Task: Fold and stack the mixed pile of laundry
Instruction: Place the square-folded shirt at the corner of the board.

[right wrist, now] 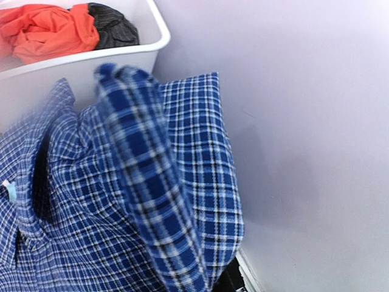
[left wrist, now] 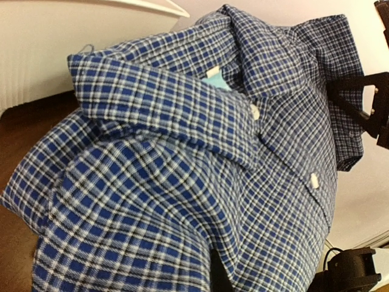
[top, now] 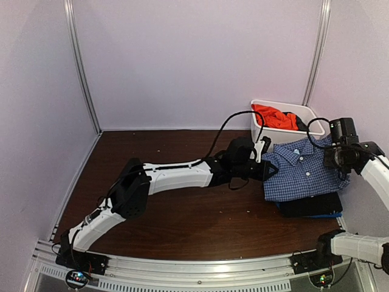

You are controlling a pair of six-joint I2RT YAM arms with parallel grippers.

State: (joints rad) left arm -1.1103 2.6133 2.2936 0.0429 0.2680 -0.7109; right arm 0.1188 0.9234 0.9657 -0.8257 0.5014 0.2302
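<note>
Our left gripper is closed against the left edge of the checked shirt. Our right gripper is clamped on its raised sleeve fold. The shirt is held up over a black piece at the right of the desk, just before the white tub holding an orange T-shirt.

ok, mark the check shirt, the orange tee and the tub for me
check shirt (top: pixel 304 173): top external view, middle of its front panel.
orange tee (top: pixel 275 115): top external view, the bunched cloth inside the tub.
tub (top: pixel 281 103): top external view, its far rim.
</note>
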